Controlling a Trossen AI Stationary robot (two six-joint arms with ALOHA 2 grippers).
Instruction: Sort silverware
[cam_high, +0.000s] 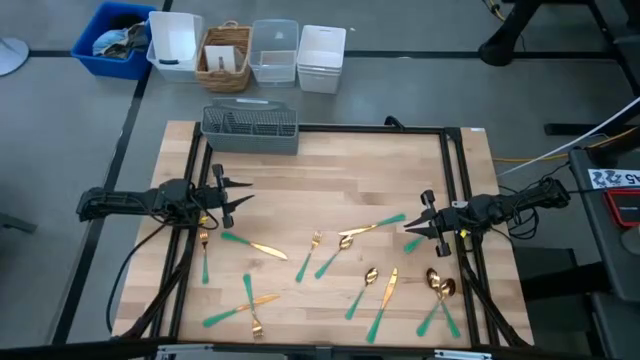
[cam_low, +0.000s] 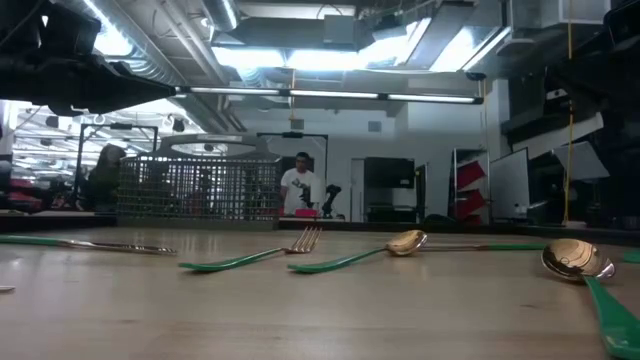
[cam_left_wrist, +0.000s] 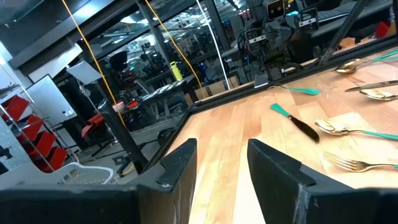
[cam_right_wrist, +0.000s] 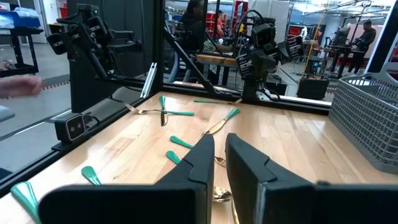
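We wait with left gripper (cam_high: 243, 193) and right gripper (cam_high: 408, 227) parted, empty, at the table's (cam_high: 330, 165) side edges; silverware (cam_high: 350, 265) scattered along its near edge looks light, stiff, slippery, best pinched mid-handle.

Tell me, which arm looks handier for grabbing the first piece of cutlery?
Either could start, but probably the right. Its tool hangs open right beside the teal-handled knife, with spoons just below. The left tool, also open, has only a fork and knife near.
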